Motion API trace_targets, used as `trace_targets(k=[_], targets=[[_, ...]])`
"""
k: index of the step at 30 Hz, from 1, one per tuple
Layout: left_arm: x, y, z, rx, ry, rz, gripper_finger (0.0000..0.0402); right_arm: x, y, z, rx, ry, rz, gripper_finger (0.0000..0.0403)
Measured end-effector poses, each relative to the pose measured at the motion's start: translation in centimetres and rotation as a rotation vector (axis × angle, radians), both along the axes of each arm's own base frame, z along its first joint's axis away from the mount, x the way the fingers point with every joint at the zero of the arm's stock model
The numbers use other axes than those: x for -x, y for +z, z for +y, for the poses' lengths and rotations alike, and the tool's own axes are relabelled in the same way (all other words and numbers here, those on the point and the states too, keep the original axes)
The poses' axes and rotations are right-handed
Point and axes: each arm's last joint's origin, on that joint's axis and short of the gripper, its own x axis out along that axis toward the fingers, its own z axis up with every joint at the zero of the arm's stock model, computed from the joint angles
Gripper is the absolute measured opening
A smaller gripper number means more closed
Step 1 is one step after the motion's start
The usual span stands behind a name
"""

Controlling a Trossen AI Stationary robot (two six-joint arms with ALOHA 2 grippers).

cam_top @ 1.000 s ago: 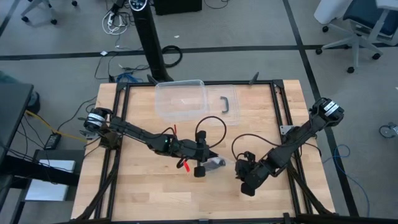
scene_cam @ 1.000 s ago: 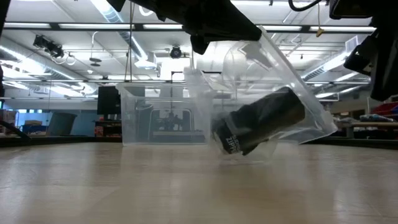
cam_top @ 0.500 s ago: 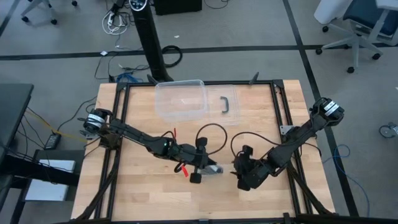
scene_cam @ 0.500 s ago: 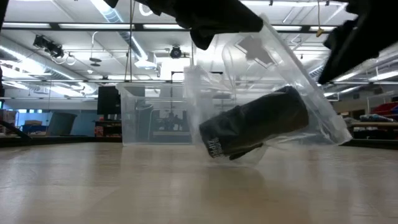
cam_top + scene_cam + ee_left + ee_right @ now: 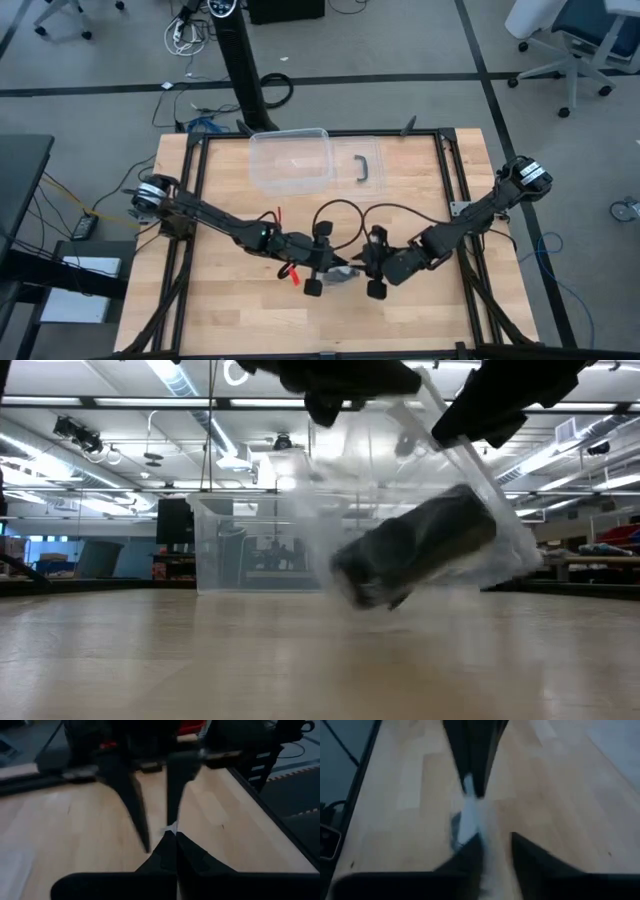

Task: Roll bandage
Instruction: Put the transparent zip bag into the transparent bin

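The bandage is a black roll (image 5: 415,545) inside a crinkly clear plastic bag (image 5: 470,490), tilted with one end lower. My left gripper (image 5: 330,270) is shut on the bag's top at mid table; it also shows in the left wrist view (image 5: 172,842). My right gripper (image 5: 368,270) is open just right of it. Its fingers (image 5: 470,855) stand on either side of the bag's plastic (image 5: 472,820); I cannot tell whether they touch it. My left gripper pinches a bit of the bag's clear top edge (image 5: 171,827) between its two shut fingers, coming from above. The bag hangs below the fingers with the roll lying tilted in its bottom (image 5: 375,585). I cannot tell whether the bottom touches the table.
A clear plastic box (image 5: 291,160) stands at the table's far side, with its lid and black handle (image 5: 362,166) lying to its right. The box shows behind the bag in the low view (image 5: 240,550). Bare wood lies near the front edge.
My right gripper has moved toward the table's left, up to the bag and my left gripper. My left gripper has shifted a little toward the near edge. The bag has swung with the roll inside it, still hanging from my left gripper.
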Motion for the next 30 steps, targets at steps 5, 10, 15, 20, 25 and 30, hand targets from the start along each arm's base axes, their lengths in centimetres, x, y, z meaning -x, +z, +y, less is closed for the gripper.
trace_targets(k=[5, 10, 15, 20, 25, 30], targets=[[0.7, 1.4, -0.5, -0.023, 0.006, -0.040, 0.0000, -0.3, -0.1, -0.2, 0.010, 0.036, -0.011, 0.0009], [1.5, 2.1, -0.7, -0.043, 0.054, -0.038, 0.0001, -0.4, 0.1, -0.2, 0.026, 0.056, -0.027, 0.0003], [2.5, 3.2, -1.2, -0.056, 0.110, -0.048, 0.0001, -0.6, 0.5, 0.0, 0.035, 0.075, -0.066, 0.0002], [3.1, 3.5, -1.7, -0.053, 0.105, -0.036, 0.0008, -0.7, 0.8, 0.0, 0.040, 0.111, -0.088, 0.0001], [3.3, 3.9, -1.9, 0.031, 0.086, -0.036, 0.0057, -0.8, 0.3, -0.1, 0.047, 0.145, -0.064, 0.0001], [3.5, 4.4, -2.2, 0.034, 0.078, -0.037, 0.0119, -1.1, 0.6, -0.5, 0.061, 0.144, -0.077, 0.0000]])
